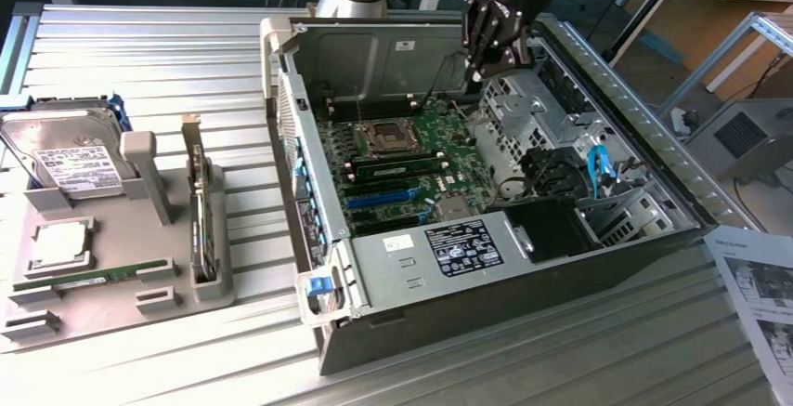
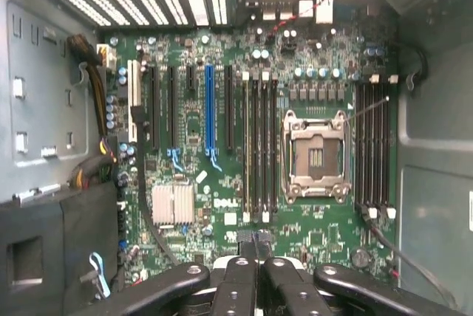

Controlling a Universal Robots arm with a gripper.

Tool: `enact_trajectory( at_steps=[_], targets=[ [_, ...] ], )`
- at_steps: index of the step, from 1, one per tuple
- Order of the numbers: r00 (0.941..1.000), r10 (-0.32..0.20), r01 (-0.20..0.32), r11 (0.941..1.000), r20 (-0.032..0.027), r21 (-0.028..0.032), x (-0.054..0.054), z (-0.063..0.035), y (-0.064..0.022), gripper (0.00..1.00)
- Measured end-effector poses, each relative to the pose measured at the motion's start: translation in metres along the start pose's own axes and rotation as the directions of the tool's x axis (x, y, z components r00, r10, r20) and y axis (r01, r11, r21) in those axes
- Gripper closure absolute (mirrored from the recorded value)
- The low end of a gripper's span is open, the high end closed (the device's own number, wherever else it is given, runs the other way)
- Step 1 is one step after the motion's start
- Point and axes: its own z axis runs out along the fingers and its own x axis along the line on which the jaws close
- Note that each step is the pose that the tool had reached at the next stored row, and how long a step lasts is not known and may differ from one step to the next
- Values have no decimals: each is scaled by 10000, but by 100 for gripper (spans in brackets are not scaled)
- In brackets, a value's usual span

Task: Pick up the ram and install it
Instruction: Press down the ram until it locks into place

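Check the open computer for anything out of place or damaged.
Nothing looks damaged or spilled. The one oddity: the CPU socket on the motherboard stands empty, with no processor or cooler fitted.

I am reading one word only: "DELL" lettering (image 2: 224, 203), white on the green motherboard (image 2: 222, 155), just beside the silver heatsink (image 2: 173, 204). The sticker (image 1: 461, 243) on the case's near cover, the hard drive label (image 1: 77, 169) at the exterior view's left and the paper sheet (image 1: 759, 285) at its right are showing print I cannot make out.
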Motion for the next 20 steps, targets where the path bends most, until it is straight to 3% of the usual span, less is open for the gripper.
enact_trajectory(
  at_steps=[11,20],
  targets=[
    [10000,-1,1,10000,1,2,0,16,-38,89],
    [10000,-1,1,10000,1,46,0,163,-39,89]
  ],
)
